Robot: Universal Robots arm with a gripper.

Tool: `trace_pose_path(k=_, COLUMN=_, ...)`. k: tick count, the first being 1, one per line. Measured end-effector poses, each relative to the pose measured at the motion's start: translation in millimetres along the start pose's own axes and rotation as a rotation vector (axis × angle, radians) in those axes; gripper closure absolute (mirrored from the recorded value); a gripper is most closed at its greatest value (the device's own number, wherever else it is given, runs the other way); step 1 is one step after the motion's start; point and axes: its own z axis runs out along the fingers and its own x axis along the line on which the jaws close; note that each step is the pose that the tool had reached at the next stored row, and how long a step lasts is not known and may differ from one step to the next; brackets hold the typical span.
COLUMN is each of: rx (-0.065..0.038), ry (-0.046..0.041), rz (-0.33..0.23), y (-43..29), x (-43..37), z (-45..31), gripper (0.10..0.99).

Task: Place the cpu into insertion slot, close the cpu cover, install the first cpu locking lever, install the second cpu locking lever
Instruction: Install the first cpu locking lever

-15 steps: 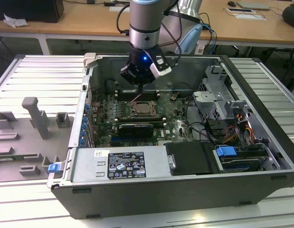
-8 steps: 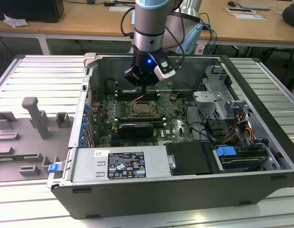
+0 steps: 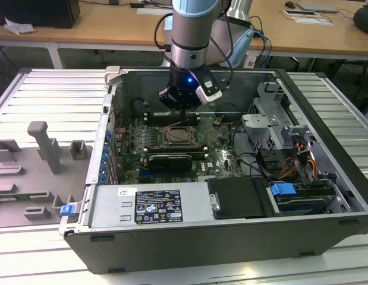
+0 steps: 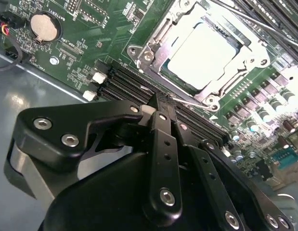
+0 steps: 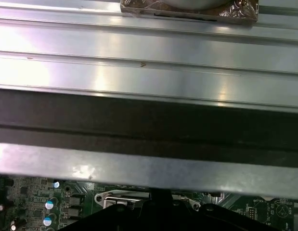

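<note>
Black gripper (image 4: pixel 161 103) up close in the second wrist view, fingers pressed together with nothing between them, tips poised just above the memory slots (image 4: pixel 124 82) beside the insertion slot (image 4: pixel 206 53). Seen from the exterior view: open computer case (image 3: pixel 326 172), green board (image 3: pixel 219 155), arm (image 3: pixel 194 29) hanging over the socket. Pale cpu (image 4: pixel 201 55) already seated – cpu cover (image 4: pixel 153 48) lying closed over it, by the look. Risk from here, judged only: fingertips catching a memory slot edge, or a thin locking lever (image 4: pixel 185 100) slipping off.
</note>
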Motion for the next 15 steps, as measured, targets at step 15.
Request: trace_pose_path(k=15, rx=0.008, ry=0.0017, rz=0.000, y=-2.2, x=-6.2, z=18.6, gripper=0.980)
